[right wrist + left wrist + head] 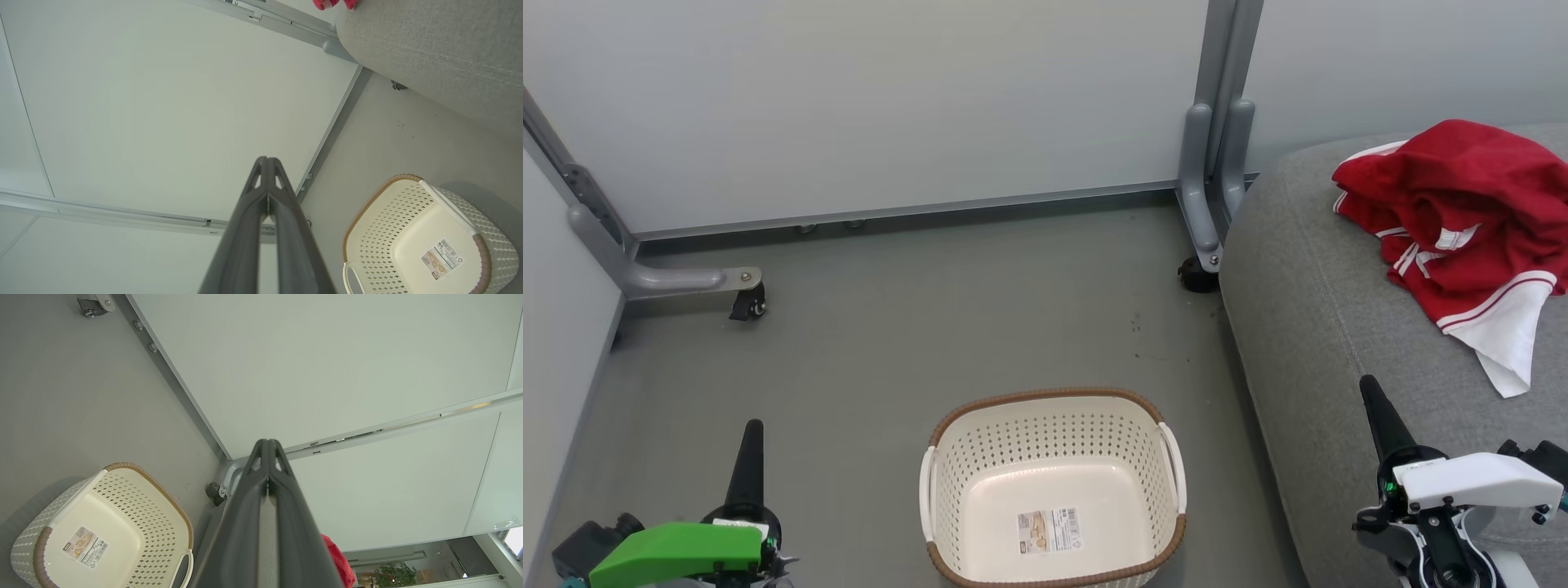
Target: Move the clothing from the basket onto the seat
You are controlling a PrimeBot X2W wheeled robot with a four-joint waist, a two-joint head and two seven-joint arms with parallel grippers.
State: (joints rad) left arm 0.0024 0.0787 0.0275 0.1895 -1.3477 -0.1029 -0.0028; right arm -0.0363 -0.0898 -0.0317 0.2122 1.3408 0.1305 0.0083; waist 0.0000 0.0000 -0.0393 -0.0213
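The red clothing (pixel 1462 220) with white stripes lies crumpled on the grey seat (pixel 1307 327) at the right; a red scrap of the clothing (pixel 339 561) (pixel 333 4) shows in both wrist views. The cream basket (pixel 1054 490) stands on the floor at the bottom centre, holding nothing but its label; the basket (pixel 102 526) (pixel 429 237) also appears in both wrist views. My left gripper (pixel 754 426) is shut at the lower left, left of the basket. My right gripper (pixel 1368 384) is shut over the seat's front edge. Both wrist views show the fingers (pixel 267 443) (pixel 266 160) pressed together with nothing between them.
Pale partition panels (pixel 890 106) close off the back and left, standing on grey feet with castors (pixel 747 306) (pixel 1196 278). Bare grey floor (pixel 931 327) lies between the basket and the panels.
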